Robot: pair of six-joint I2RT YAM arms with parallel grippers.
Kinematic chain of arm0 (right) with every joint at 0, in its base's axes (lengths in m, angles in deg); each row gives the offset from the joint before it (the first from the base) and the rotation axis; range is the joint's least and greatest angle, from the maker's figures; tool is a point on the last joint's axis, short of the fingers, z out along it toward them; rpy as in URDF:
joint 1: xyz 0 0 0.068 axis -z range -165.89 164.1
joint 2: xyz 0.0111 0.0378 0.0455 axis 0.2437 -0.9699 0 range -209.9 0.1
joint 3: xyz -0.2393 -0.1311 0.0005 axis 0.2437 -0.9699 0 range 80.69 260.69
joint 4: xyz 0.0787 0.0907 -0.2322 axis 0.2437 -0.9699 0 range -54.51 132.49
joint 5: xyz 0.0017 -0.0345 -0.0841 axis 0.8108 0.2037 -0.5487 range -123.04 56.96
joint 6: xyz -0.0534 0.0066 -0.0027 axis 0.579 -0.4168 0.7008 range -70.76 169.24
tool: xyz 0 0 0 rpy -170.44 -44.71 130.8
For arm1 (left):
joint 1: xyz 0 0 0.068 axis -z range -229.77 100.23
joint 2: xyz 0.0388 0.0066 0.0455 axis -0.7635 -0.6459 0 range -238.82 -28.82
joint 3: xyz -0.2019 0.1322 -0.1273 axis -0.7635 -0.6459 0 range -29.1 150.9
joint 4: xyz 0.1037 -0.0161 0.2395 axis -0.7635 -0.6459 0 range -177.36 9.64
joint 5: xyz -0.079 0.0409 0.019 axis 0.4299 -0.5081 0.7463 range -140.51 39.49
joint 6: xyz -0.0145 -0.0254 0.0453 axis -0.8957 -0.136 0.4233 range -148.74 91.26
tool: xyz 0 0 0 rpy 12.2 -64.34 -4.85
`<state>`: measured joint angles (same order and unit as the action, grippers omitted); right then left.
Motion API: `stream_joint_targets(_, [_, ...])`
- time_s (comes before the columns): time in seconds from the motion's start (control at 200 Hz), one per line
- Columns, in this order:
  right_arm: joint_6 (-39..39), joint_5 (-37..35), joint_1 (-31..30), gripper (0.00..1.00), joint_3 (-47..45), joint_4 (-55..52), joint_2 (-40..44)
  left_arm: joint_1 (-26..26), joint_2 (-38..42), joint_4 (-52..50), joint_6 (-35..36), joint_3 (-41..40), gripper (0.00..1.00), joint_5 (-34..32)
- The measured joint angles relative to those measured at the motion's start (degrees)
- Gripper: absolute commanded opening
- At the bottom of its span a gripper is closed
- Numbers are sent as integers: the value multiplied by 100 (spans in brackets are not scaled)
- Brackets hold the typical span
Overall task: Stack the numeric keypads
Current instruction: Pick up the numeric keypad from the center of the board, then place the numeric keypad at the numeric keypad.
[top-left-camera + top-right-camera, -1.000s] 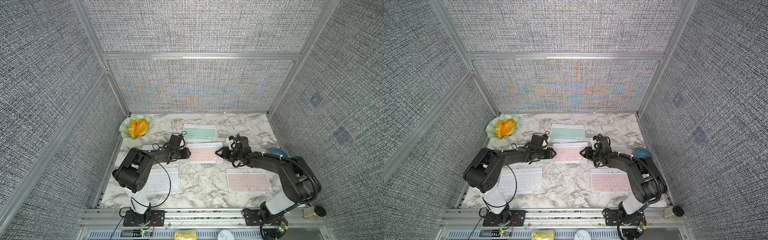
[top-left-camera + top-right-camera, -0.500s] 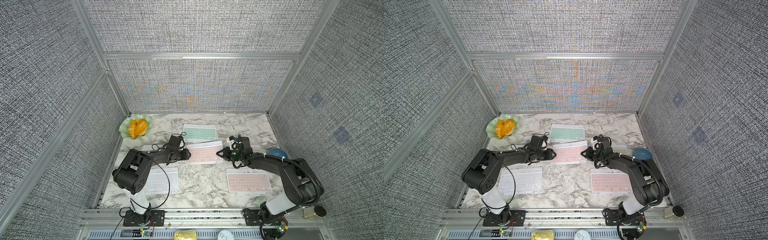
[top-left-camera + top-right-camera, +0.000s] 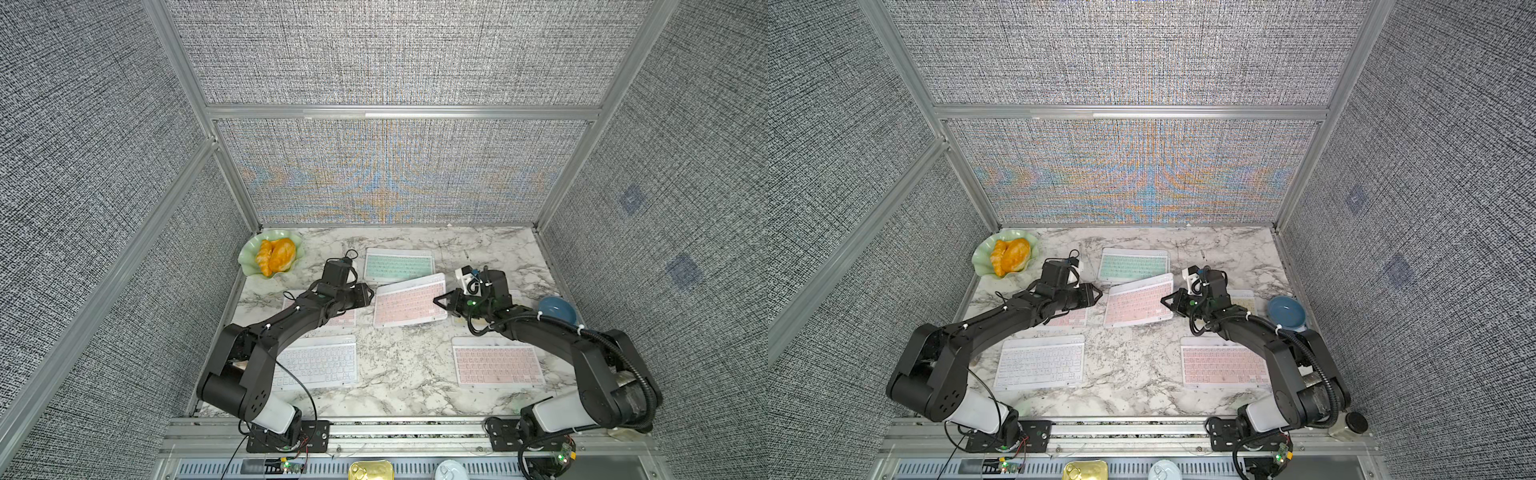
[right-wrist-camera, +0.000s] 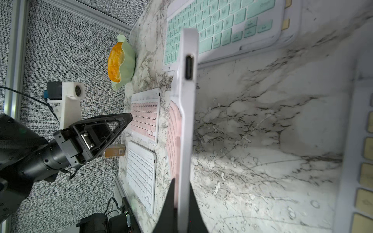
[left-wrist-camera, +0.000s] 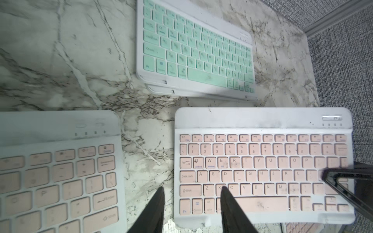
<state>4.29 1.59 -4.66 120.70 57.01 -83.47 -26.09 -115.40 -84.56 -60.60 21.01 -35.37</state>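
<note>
Right side: the right pincer pinched the short side edge of the tilted pink keypad, one finger on the key side and one on the back.
Middle: in both top views the tilted pink keypad sat in the middle of the frame with its right end up. One corner covered a bit of the front edge of the mint keypad.
Right wrist view only: it showed the thin white edge of the tilted pink keypad with its small plug hole. It also showed yellow keys poking out from under the mint keypad, so a hidden yellow keypad lay below it.
Left side: in the left wrist view the left pincer had its two fingers a little apart. It held nothing and sat over the left end of the tilted pink keypad.
Both wrist views: the second pink keypad showed well here. In the top views the left arm hid most of it.
Lower left: the white keypad lay flat.
Lower right: the third pink keypad lay flat.
Behind the right arm: the other yellow keypad peeked out.
Open room: the bare worktop showed between the white keypad and the third pink keypad.
Edges: the green dish sat in the upper left corner of the worktop, and the blue bowl sat by its right edge.
</note>
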Motion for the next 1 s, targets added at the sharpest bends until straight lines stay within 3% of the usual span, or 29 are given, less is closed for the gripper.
stream_joint_targets(0.38, [52, 94, 24, 0, 1213, -345, -155, -240, 525, -601, 44, 107, 48, -365])
stream_joint_targets(1.001, [50, 535, 501, 0, 3381, -387, -2441, -315, 297, -831, 334, 323, 49, -754])
